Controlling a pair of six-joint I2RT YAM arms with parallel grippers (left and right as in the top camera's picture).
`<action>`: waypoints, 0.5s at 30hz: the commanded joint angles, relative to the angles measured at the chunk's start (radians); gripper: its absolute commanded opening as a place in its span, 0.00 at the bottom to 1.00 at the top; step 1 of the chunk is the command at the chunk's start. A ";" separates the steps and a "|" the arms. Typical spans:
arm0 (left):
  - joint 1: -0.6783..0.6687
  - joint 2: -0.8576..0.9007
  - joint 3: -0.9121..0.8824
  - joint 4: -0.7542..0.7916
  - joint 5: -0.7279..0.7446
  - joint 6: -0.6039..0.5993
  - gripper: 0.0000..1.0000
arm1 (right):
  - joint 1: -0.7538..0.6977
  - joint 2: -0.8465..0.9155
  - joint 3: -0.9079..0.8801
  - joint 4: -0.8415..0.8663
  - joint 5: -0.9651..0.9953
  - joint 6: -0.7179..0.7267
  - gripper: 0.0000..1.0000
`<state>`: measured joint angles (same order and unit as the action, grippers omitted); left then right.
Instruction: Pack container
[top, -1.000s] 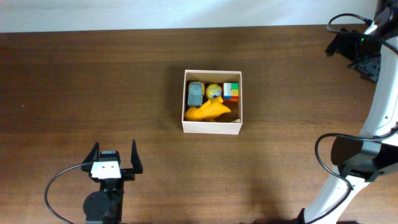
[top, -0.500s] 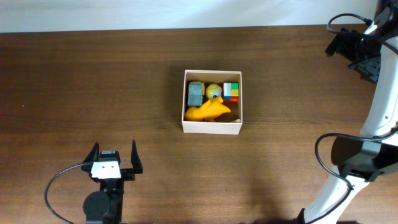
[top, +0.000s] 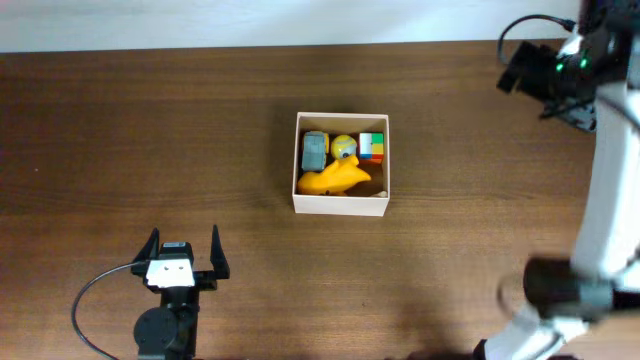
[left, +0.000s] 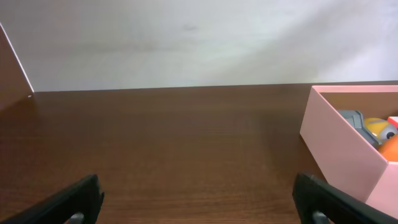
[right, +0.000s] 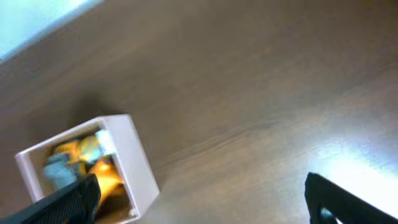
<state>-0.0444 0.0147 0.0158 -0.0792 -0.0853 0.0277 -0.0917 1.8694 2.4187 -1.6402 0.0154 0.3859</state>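
The container (top: 340, 205) is a square white box with a tan inside, at the table's middle. It holds a grey toy (top: 314, 150), a yellow ball (top: 343, 147), a coloured cube (top: 372, 147) and an orange toy (top: 335, 178). My left gripper (top: 183, 256) is open and empty near the front left, well short of the box. In the left wrist view (left: 199, 208) the container (left: 339, 149) is ahead on the right. My right gripper (top: 520, 70) is raised at the far right, open and empty. In its blurred wrist view (right: 199, 205) the container (right: 134, 158) lies at the lower left.
The brown wooden table (top: 150, 130) surrounds the box. A pale wall (left: 186, 43) rises behind the table's far edge. The right arm's white links and black cables (top: 600, 200) stand along the right side. A cable loops by the left arm's base (top: 95, 300).
The right arm has swung to the left at the far right of the table, and its view is blurred by the motion. The left arm and the box have not moved.
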 joint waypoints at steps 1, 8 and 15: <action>0.000 -0.010 -0.006 0.000 0.011 0.019 0.99 | 0.097 -0.263 -0.215 0.124 0.134 -0.011 0.99; 0.000 -0.010 -0.006 0.000 0.011 0.019 0.99 | 0.166 -0.729 -0.895 0.776 0.097 -0.011 0.99; 0.000 -0.010 -0.006 0.000 0.011 0.019 0.99 | 0.166 -1.077 -1.414 1.183 0.074 -0.011 0.99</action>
<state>-0.0444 0.0135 0.0158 -0.0799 -0.0849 0.0311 0.0658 0.9169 1.1858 -0.5476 0.1001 0.3813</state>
